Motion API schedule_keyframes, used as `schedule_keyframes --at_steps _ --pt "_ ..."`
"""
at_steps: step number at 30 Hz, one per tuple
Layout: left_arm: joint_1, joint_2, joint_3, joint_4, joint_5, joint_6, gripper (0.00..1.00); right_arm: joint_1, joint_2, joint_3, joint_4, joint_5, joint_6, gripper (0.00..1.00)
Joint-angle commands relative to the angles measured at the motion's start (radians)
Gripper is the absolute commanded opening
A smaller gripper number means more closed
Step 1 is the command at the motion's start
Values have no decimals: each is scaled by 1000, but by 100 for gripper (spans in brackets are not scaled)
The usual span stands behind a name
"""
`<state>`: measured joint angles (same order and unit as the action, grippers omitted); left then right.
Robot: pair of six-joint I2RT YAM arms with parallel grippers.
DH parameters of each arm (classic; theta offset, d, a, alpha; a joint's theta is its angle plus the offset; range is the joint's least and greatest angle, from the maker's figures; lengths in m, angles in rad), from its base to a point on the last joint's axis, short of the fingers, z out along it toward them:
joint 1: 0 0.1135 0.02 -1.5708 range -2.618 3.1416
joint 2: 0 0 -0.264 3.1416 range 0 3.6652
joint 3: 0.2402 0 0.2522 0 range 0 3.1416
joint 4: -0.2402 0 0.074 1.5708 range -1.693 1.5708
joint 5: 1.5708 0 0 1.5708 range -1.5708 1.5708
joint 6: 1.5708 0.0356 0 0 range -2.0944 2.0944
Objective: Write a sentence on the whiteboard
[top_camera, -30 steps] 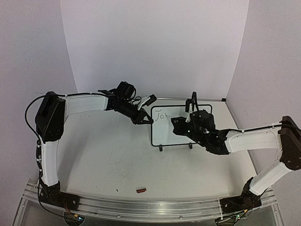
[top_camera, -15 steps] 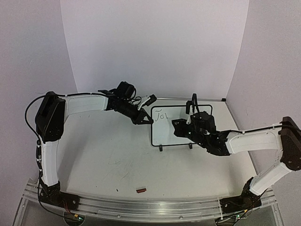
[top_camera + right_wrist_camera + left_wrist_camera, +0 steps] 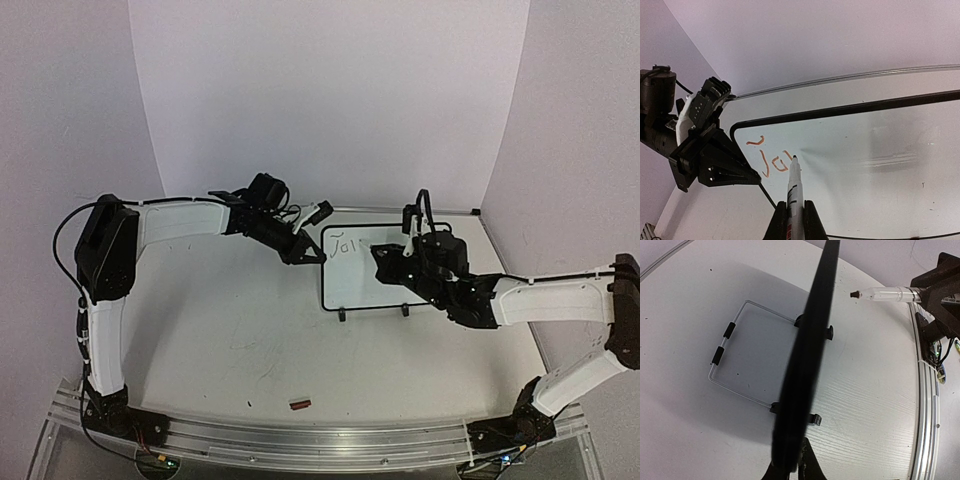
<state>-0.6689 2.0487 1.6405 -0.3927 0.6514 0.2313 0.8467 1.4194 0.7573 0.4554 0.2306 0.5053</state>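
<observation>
The whiteboard point(image 3: 390, 285) stands upright on two black feet at the back middle of the table. The sentence point(image 3: 346, 243) is only a few letters, roughly "Jo" plus one stroke, at the board's top left; they look orange in the right wrist view point(image 3: 771, 159). My left gripper point(image 3: 308, 254) is shut on the board's left edge, a dark bar in the left wrist view point(image 3: 807, 355). My right gripper point(image 3: 388, 262) is shut on a marker point(image 3: 794, 187), whose tip is just off the board near the right end of the letters.
A small red-brown piece point(image 3: 299, 404) lies near the front of the table. Faint marker smudges point(image 3: 248, 345) mark the tabletop. The board's wire stand point(image 3: 722, 345) reaches out behind it. An aluminium rail point(image 3: 320, 440) runs along the near edge.
My right gripper has shifted right and slightly toward the back with the marker. A new stroke has appeared after "Jo". The left arm and the board have not moved.
</observation>
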Motion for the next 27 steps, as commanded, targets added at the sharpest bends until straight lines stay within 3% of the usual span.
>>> schedule_keyframes --at_steps 1,27 --pt "1 -9 -7 -16 -74 15 0 -6 27 60 6 32 -14 0" --pt "1 -8 -6 -17 -74 17 0 -5 78 73 -42 49 6 0"
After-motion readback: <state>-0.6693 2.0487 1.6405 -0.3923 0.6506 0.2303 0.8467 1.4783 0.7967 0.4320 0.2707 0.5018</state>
